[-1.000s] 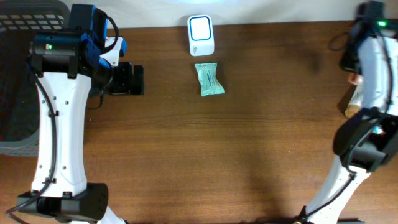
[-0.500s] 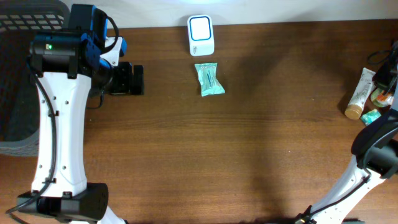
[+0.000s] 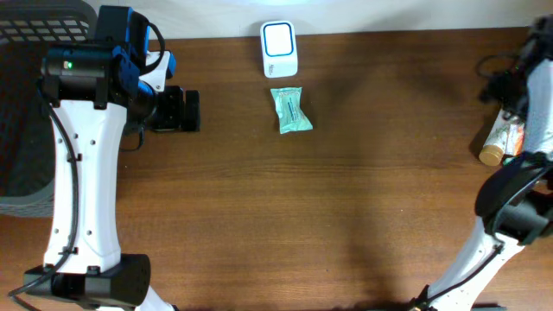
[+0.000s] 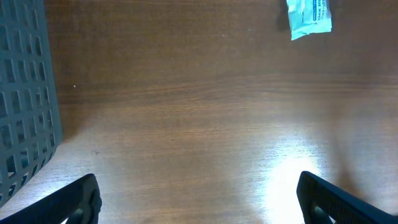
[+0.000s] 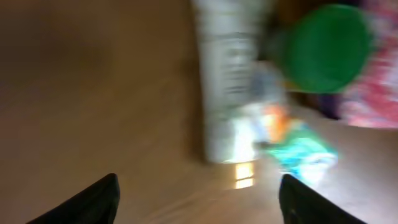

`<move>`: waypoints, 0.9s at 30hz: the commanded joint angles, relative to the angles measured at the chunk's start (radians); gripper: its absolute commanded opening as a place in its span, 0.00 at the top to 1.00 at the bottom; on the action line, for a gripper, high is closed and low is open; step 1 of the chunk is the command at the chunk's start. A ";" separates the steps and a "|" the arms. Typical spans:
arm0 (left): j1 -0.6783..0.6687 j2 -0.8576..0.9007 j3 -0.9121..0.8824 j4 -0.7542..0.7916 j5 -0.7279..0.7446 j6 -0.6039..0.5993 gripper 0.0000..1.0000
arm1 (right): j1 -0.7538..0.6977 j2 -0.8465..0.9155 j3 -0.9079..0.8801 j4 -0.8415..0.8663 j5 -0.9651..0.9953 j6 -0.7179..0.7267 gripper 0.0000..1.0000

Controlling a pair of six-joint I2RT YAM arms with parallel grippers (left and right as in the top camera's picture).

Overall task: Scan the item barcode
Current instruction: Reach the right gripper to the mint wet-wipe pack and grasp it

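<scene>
A teal packet (image 3: 290, 110) lies flat on the brown table, just in front of the white barcode scanner (image 3: 279, 49) at the back edge. My left gripper (image 3: 194, 111) hovers left of the packet, open and empty. The left wrist view shows that packet (image 4: 309, 15) far off at the top right, with the left gripper (image 4: 199, 205) spread wide over bare wood. My right gripper (image 3: 504, 86) is at the far right edge over a pile of items. In the blurred right wrist view the right gripper (image 5: 199, 199) is open above a white tube (image 5: 233, 81) and another teal packet (image 5: 301, 152).
A dark mesh basket (image 3: 34, 104) stands at the table's left end, also the basket (image 4: 25, 93) beside my left fingers. At the right edge lie the tube (image 3: 499, 138), a green-capped container (image 5: 326, 46) and a pink item (image 5: 373, 93).
The right arm swung out past the right edge and has come back over the pile there, and its jaws have opened. The left arm, packet and scanner have not moved.
</scene>
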 commanded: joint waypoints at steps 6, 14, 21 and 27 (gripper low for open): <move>0.000 -0.003 0.001 -0.001 0.000 0.016 0.01 | 0.324 -0.049 -0.003 0.046 -0.344 0.004 0.08; 0.000 -0.003 0.001 -0.001 0.001 0.016 0.01 | 0.552 0.119 -0.003 0.212 -0.454 0.008 0.09; 0.000 -0.003 0.001 -0.001 0.000 0.016 0.01 | 0.569 0.290 -0.003 0.343 -0.706 0.068 0.19; 0.000 -0.003 0.001 -0.001 0.001 0.016 0.01 | 0.569 0.390 -0.003 0.377 -0.811 0.068 0.27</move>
